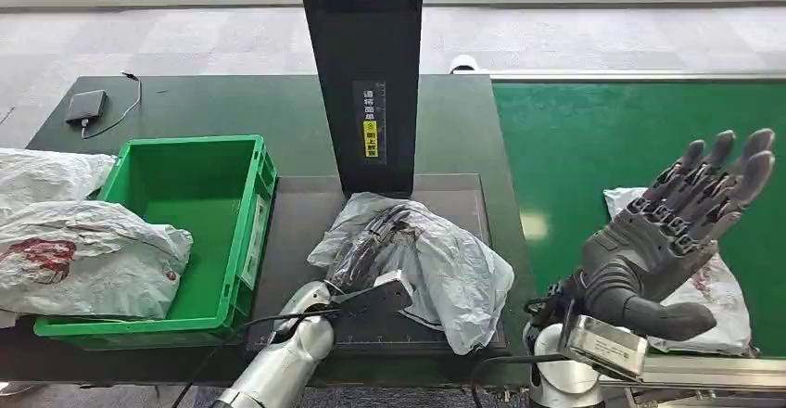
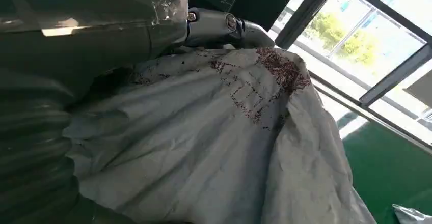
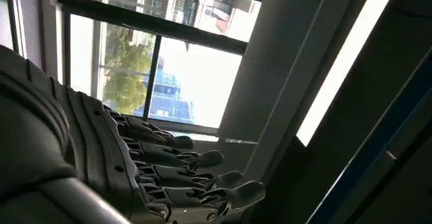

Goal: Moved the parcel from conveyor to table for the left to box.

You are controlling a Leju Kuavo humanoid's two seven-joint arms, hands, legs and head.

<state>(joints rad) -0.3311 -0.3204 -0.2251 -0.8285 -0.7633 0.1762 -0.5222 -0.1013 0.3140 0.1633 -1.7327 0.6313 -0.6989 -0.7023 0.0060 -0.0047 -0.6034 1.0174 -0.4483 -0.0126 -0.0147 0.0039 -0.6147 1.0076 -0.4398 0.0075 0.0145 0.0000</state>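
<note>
My left hand grips the parcel on the table, right hand hangs empty w/ fingers spread, so next lift it into the green crate.

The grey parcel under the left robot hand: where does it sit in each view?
Head view: grey parcel lies low and central on the dark pad, left robot hand on it.
Left wrist view: parcel spreads across most of the frame.
Right wrist view: not in it.
Shared landmark: green conveyor belt.
</note>
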